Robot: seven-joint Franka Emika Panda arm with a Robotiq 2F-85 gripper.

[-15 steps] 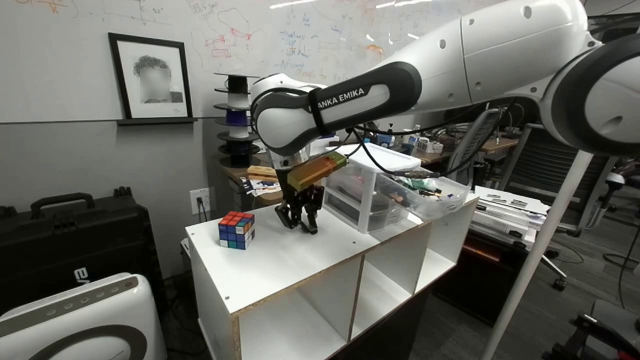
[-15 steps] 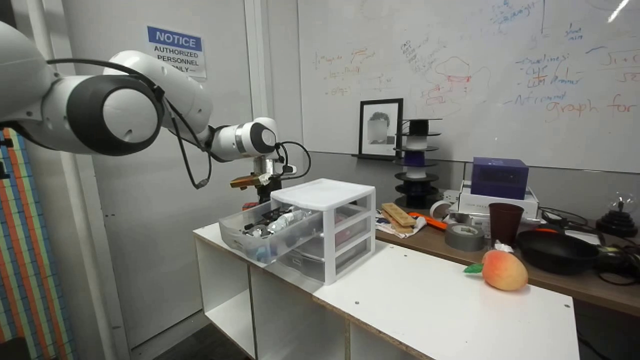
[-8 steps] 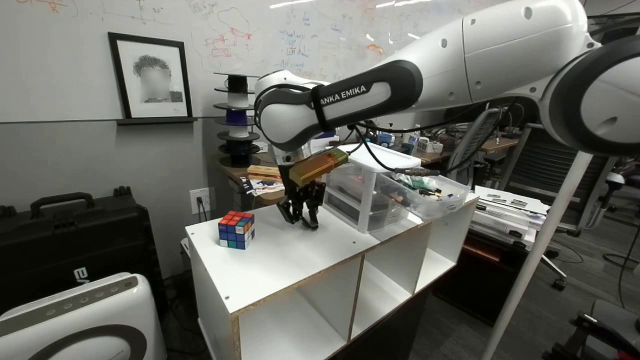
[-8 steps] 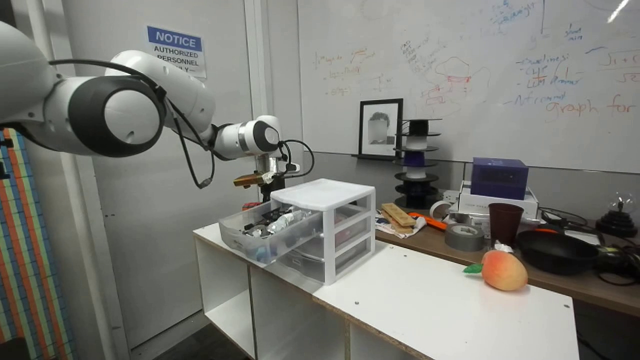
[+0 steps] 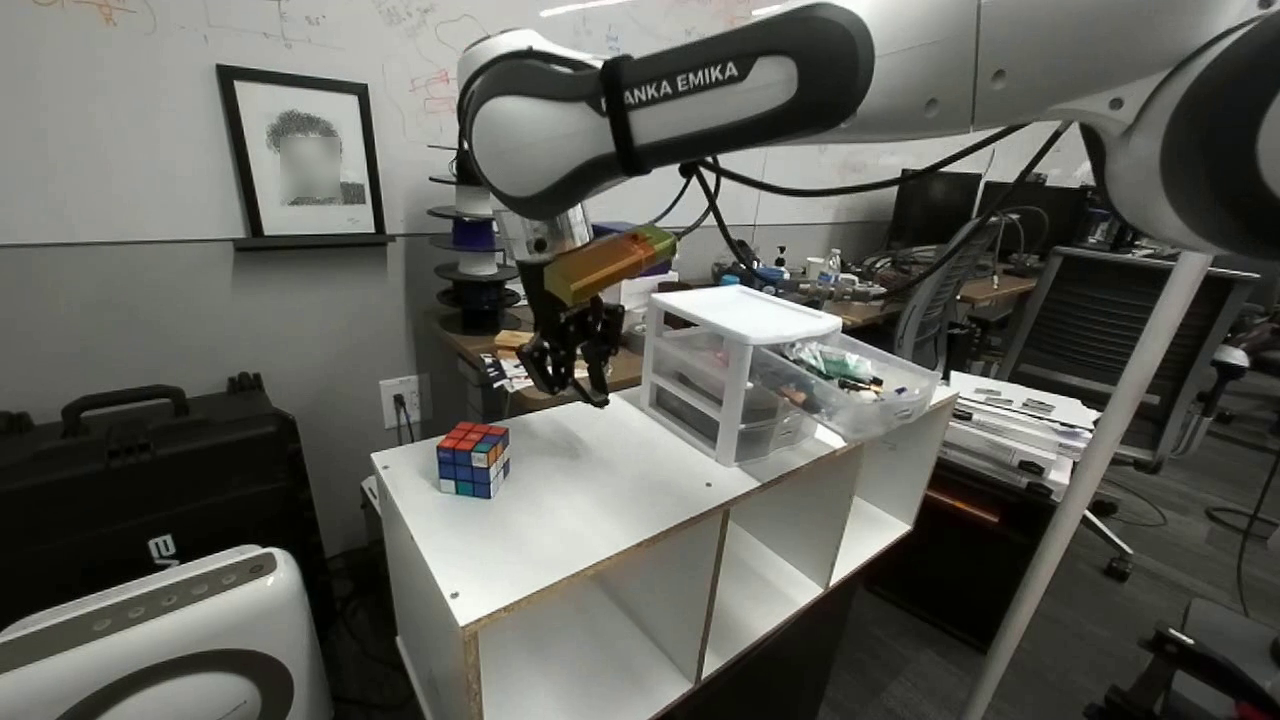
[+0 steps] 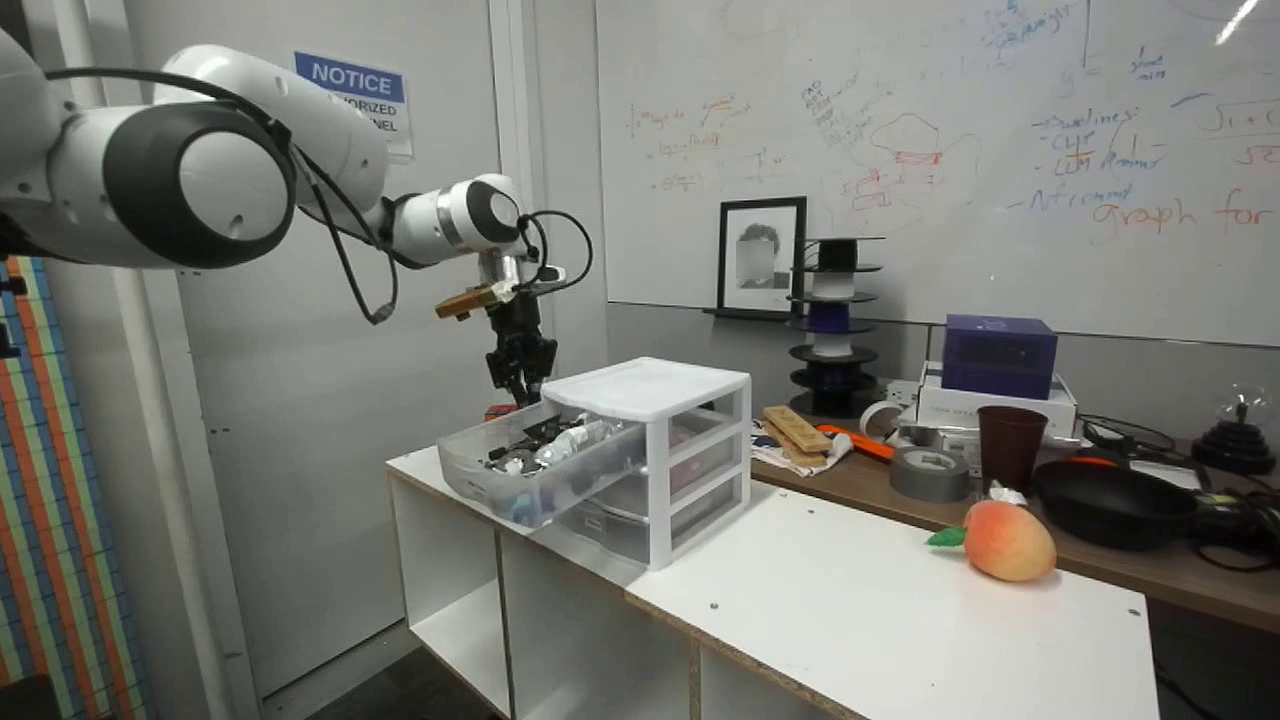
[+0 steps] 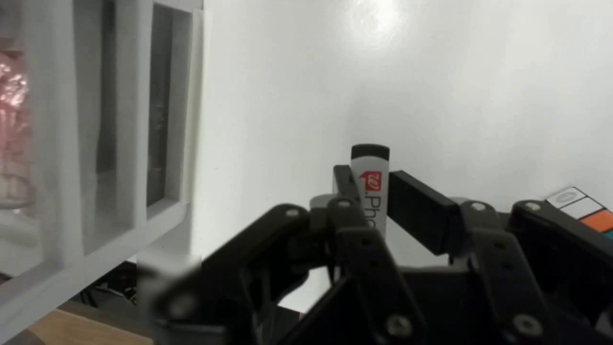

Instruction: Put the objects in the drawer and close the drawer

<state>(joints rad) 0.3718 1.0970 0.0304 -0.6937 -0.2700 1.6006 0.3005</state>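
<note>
See a cube [image 5: 473, 460], mostly red on top, on the shelf [image 5: 560, 525], and, in an exterior view, a fruit [image 6: 1008, 541] with 1 green leaf [image 6: 946, 538] near the same shelf's desk-side edge. On the desk [image 6: 852, 487], spot a pan [image 6: 1115, 508], a cup [image 6: 1012, 445], a tape roll [image 6: 926, 480] and a purple box [image 6: 1000, 355] atop a white box [image 6: 995, 406]. Near a spool stack [image 6: 828, 318], find a portrait [image 5: 305, 150] on a ledge [image 5: 315, 243] by the whiteboard [image 6: 950, 265], and, in front of a case [image 5: 150, 480], an appliance [image 5: 150, 640]
</note>
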